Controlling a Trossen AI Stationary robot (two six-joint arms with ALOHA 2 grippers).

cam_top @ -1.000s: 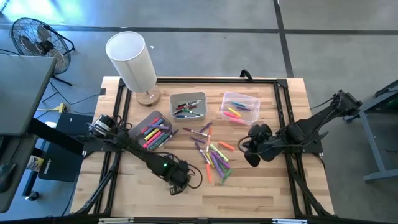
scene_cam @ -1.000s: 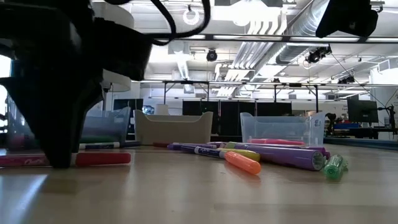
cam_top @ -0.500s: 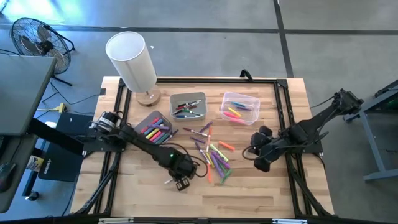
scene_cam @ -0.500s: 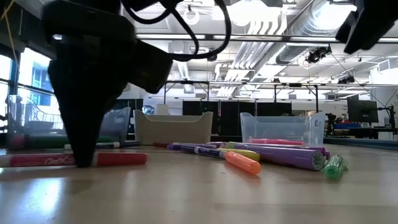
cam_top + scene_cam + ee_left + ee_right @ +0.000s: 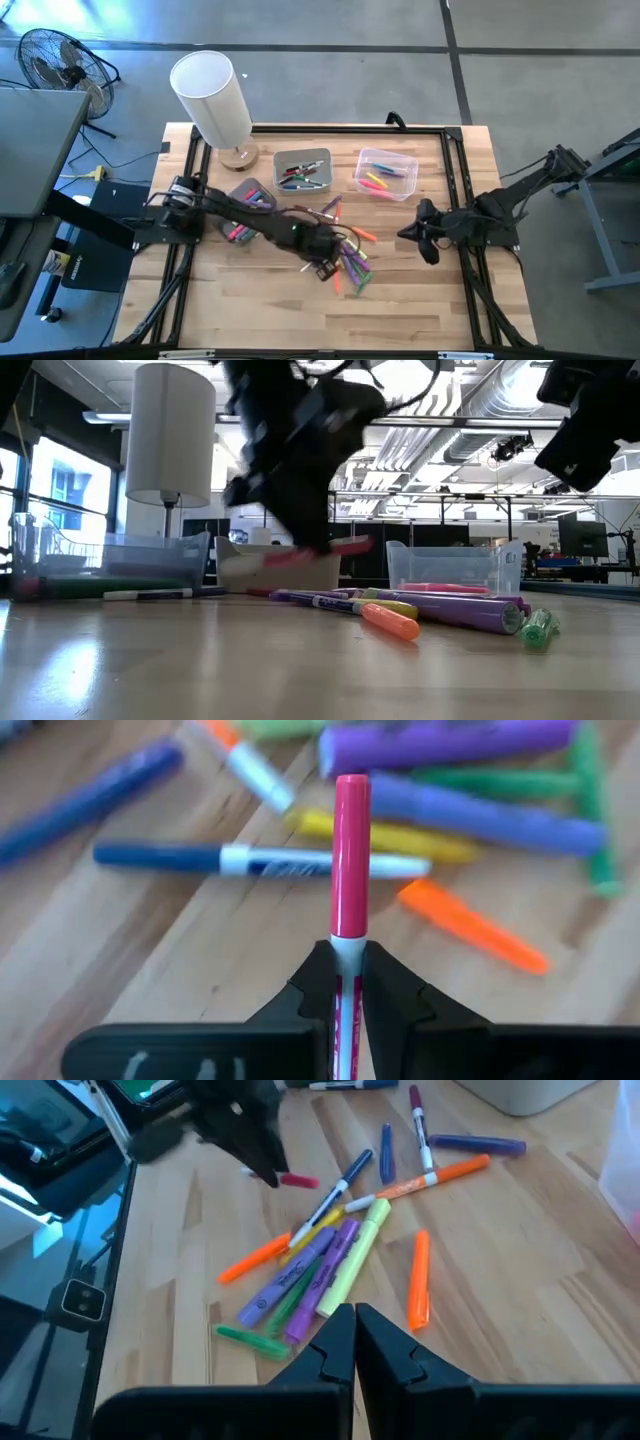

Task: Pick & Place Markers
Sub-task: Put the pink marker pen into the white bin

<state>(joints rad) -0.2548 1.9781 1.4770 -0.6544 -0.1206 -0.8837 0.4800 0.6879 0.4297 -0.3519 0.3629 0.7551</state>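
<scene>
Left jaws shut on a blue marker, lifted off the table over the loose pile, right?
Not blue. The left wrist view shows the left gripper shut on a pink marker; the blue marker lies on the table. The rest holds: the low view shows it lifted, over the loose pile.

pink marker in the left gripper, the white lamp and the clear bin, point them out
pink marker [image 5: 351, 850], left wrist view, mid barrel
white lamp [image 5: 210, 95], high view, shade
clear bin [image 5: 386, 159], high view, rim
</scene>
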